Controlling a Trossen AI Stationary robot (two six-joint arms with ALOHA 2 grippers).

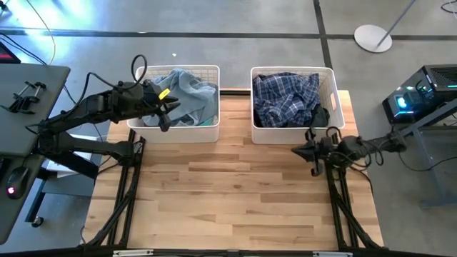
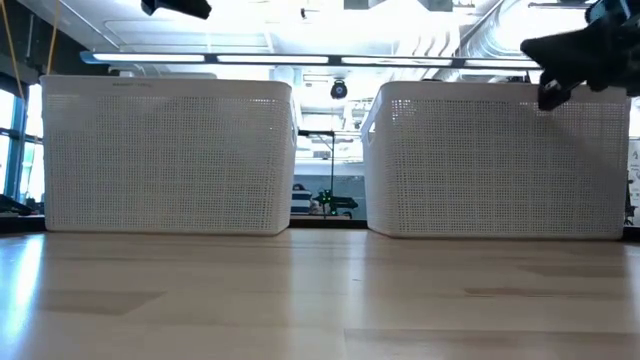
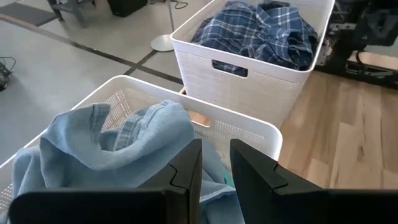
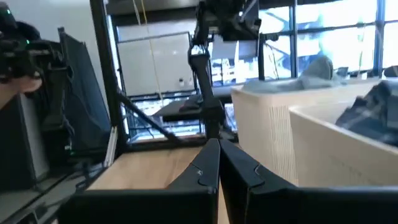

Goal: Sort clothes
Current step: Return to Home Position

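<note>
High view: left white slatted plastic basket [image 1: 187, 133] holds a light blue denim garment [image 1: 193, 89]; right white slatted plastic basket [image 1: 285, 135] holds a navy-white plaid garment [image 1: 282, 100] and a black garment [image 1: 320, 116], both baskets at the pale wooden table's [image 1: 235, 193] far edge. Left wrist view: left gripper [image 3: 216, 146], fingers narrowly parted and empty, above the denim. Right wrist view: right gripper [image 4: 217, 149], fingers pressed together on nothing, over the table beside the right basket.

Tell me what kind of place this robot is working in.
Probably a robotics lab or workshop: a wooden workbench on a bare concrete floor, clamps on a side table, exposed ceiling ducts.
</note>
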